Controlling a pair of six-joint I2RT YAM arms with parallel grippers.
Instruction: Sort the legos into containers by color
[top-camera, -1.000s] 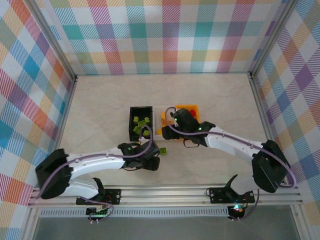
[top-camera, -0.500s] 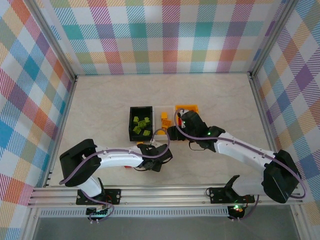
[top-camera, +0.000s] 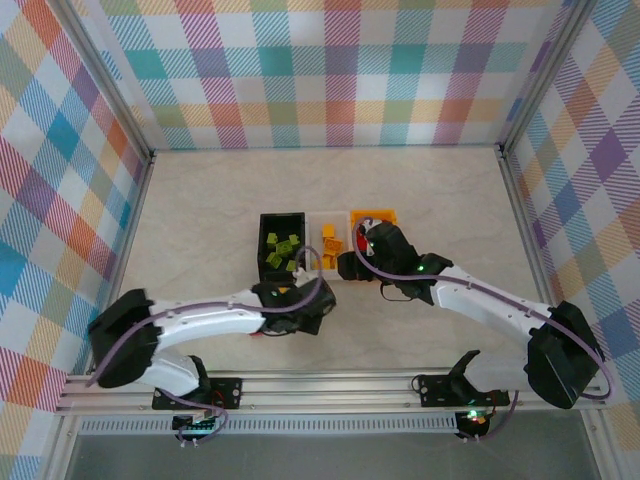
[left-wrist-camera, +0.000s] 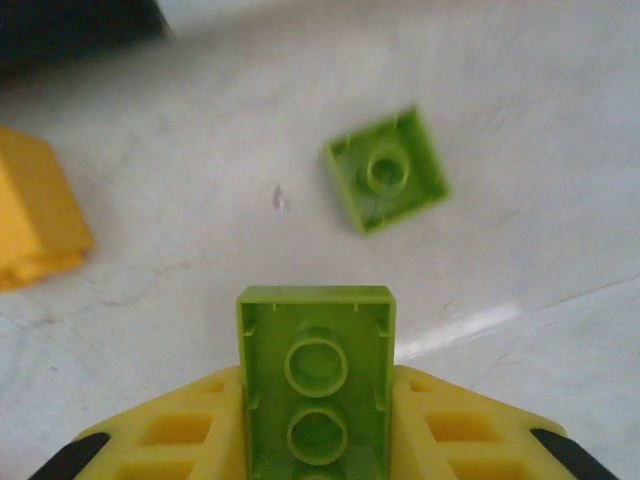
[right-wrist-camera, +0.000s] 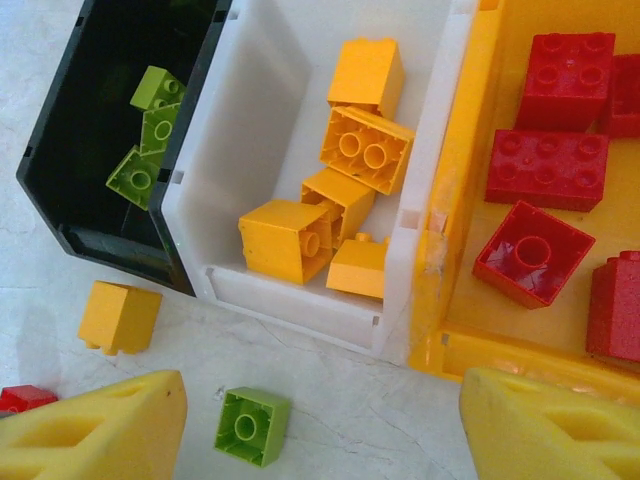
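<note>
Likely light, rigid, slick lime brick (left-wrist-camera: 316, 370), clenched across flat sides in left claw (left-wrist-camera: 316, 445); right claw (right-wrist-camera: 322, 425) released, empty.

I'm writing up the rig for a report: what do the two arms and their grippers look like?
The left arm and right arm match: white shells, black joints, a thin purple cable running along each, a small green light by the wrist. The left gripper and right gripper carry yellow foam-like pads.
</note>
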